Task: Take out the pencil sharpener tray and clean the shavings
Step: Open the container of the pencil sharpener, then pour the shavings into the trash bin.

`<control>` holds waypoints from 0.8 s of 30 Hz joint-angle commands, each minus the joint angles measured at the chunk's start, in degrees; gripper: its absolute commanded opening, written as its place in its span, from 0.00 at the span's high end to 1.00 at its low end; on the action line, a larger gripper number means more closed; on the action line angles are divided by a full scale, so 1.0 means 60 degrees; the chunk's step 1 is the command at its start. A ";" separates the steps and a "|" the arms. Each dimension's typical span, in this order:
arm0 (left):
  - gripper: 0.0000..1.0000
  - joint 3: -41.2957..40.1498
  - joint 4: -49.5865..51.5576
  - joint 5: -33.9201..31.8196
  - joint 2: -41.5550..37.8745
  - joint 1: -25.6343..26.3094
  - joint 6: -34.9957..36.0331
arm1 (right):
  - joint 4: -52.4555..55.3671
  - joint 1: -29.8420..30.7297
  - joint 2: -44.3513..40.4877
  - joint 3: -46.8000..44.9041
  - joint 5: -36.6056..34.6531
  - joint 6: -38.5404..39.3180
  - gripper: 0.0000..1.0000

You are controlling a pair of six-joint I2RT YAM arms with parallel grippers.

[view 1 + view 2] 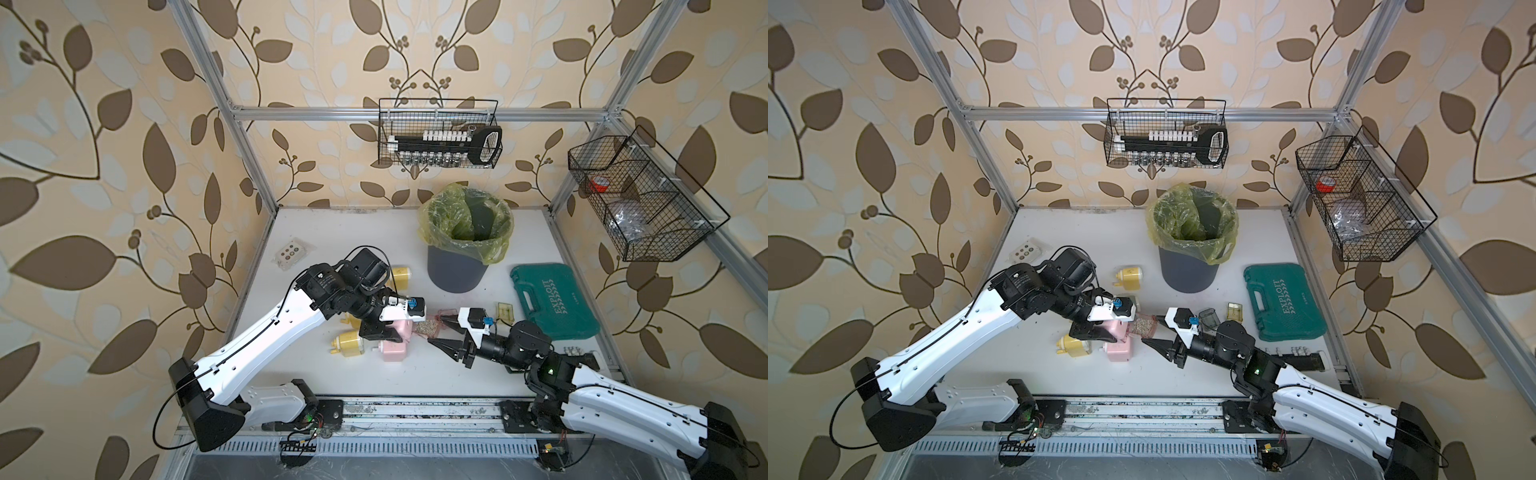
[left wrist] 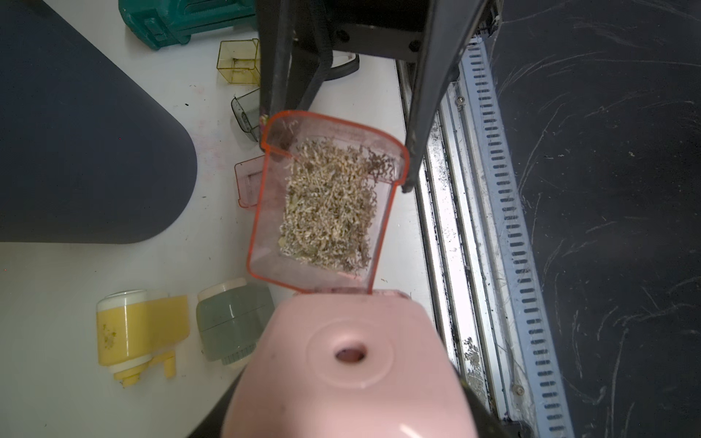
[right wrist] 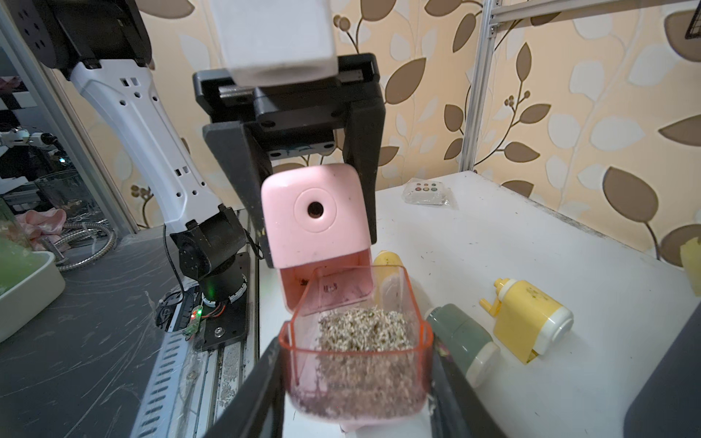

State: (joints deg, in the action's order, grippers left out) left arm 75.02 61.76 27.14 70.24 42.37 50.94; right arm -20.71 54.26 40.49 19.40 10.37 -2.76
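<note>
My left gripper (image 1: 388, 332) is shut on a pink pencil sharpener (image 3: 315, 216), held above the table. Its clear pink tray (image 3: 356, 379) with an orange rim is drawn almost wholly out of the slot, with its inner end at the slot's mouth. My right gripper (image 3: 356, 352) is shut on the tray's outer end, one finger on each side wall. Beige-brown shavings (image 2: 330, 204) fill the tray. In both top views the tray (image 1: 430, 326) (image 1: 1144, 326) spans the gap between the two grippers. The sharpener (image 2: 349, 371) hides my left jaws in the left wrist view.
A dark bin (image 1: 457, 270) with a yellow-green liner stands behind. A green tool case (image 1: 552, 303) lies to the right. Other sharpeners lie on the table: yellow (image 1: 349, 343), pink (image 1: 392, 352), grey-green (image 2: 231, 322). Empty trays (image 1: 503, 309) lie near the case.
</note>
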 commanded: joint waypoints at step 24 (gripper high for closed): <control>1.00 -0.0412 0.0693 -0.0102 -0.0134 -0.0588 0.0766 | 0.3766 -0.4649 0.2392 0.6533 -0.2065 -0.3738 1.00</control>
State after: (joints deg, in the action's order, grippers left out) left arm 71.81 63.79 26.63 69.28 39.29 53.93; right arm -4.19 32.25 51.68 52.01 -3.95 -11.86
